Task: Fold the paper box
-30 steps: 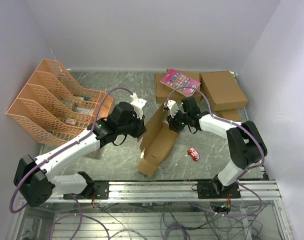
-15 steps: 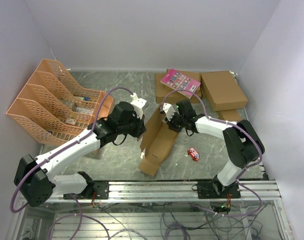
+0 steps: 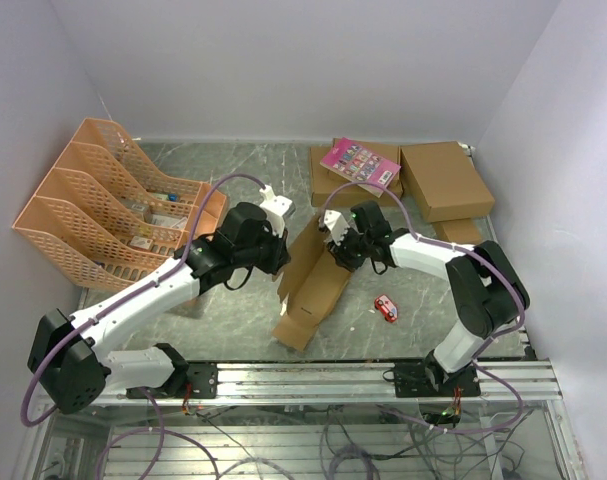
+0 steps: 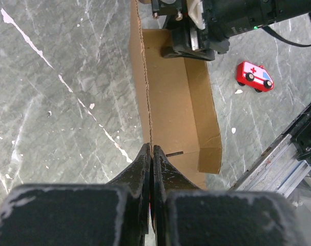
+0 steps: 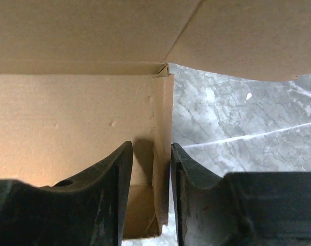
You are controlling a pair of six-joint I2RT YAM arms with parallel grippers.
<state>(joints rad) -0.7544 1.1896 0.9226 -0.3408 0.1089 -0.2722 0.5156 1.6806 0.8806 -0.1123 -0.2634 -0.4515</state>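
Note:
The paper box point(image 3: 318, 282) is a half-folded brown oblong tray lying aslant on the marble table. My left gripper point(image 3: 281, 266) is shut on the top edge of its left long wall. In the left wrist view the fingertips point(image 4: 151, 151) pinch that thin wall, and the box point(image 4: 170, 97) stretches away from them. My right gripper point(image 3: 335, 246) is at the box's far end. In the right wrist view its jaws point(image 5: 151, 154) stand apart astride an upright end flap point(image 5: 163, 118), not pressing it. A box panel point(image 5: 68, 113) fills the left of that view.
A small red toy car point(image 3: 385, 308) lies right of the box, also seen in the left wrist view point(image 4: 254, 76). Larger brown boxes point(image 3: 443, 180), one under a pink booklet point(image 3: 360, 165), sit at the back right. Orange file racks point(image 3: 103, 200) stand left. A metal rail point(image 3: 383, 375) runs along the near edge.
My right gripper has moved a little left and closer onto the box's far end. The left arm and its grip have stayed put.

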